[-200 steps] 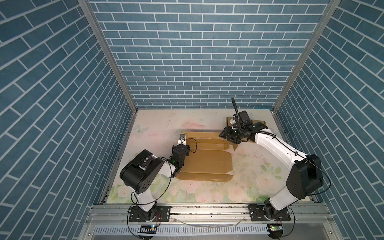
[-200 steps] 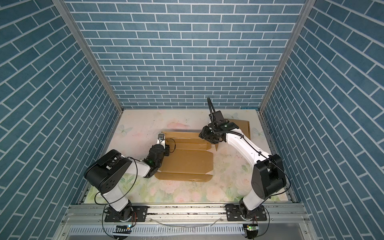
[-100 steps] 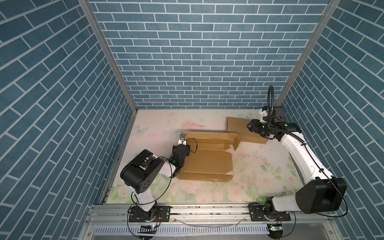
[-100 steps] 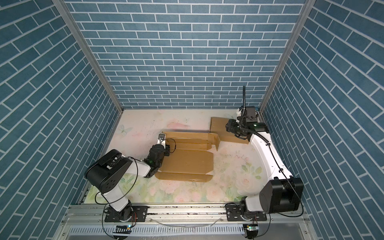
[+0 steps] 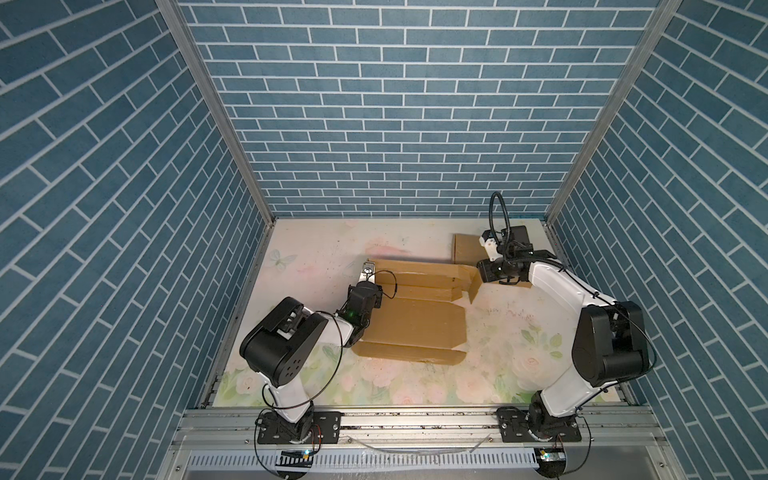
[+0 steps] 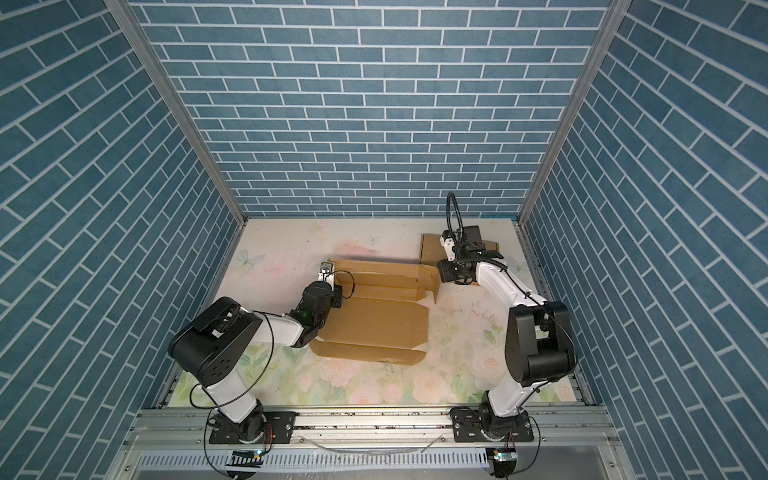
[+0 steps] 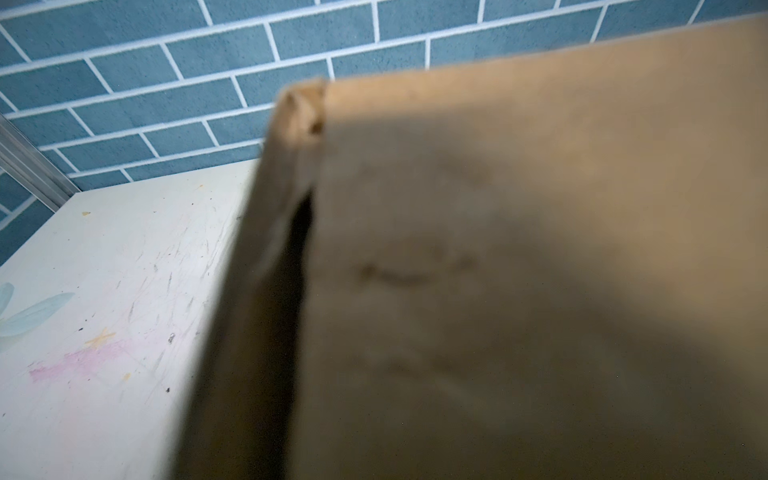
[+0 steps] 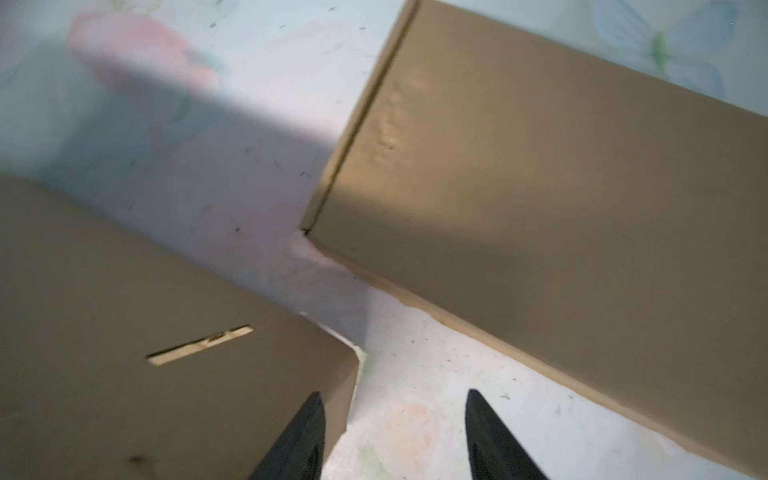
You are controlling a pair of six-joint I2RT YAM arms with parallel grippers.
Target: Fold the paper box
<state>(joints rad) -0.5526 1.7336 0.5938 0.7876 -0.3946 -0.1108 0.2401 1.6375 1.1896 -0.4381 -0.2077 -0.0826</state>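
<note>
Cardboard for the paper box (image 5: 415,320) lies opened out on the floral bench (image 5: 511,345), around the middle of the frame in both top views (image 6: 374,320). It shows a broad flat panel, a narrow flap along the near edge and folded strips along the far edge. At its far right corner a small flap (image 5: 473,284) stands tilted up. A second cardboard piece (image 5: 464,248) lies flat in the upper right of the bench, apart from the box and partly covered by the right arm (image 5: 552,286).

The left arm (image 5: 316,328) reaches from the lower left to the box's far left corner. The left jaws sit right at that corner and are closed tight. They are too small there to tell whether cardboard is pinched between them. The left wrist view is mostly filled with blurred brown cardboard (image 7: 498,270) very near the lens, with a raised corner of it against the blue brick wall (image 7: 166,62).

The right jaws point towards the tilted flap. In the right wrist view the two dark fingers (image 8: 494,440) stand moderately apart and hold nothing. One overlaps the corner of a cardboard panel bearing a short slit (image 8: 199,345), and the other is over bare bench (image 8: 415,374). The second piece (image 8: 561,208) lies just beyond, with a strip of bench between.
</note>
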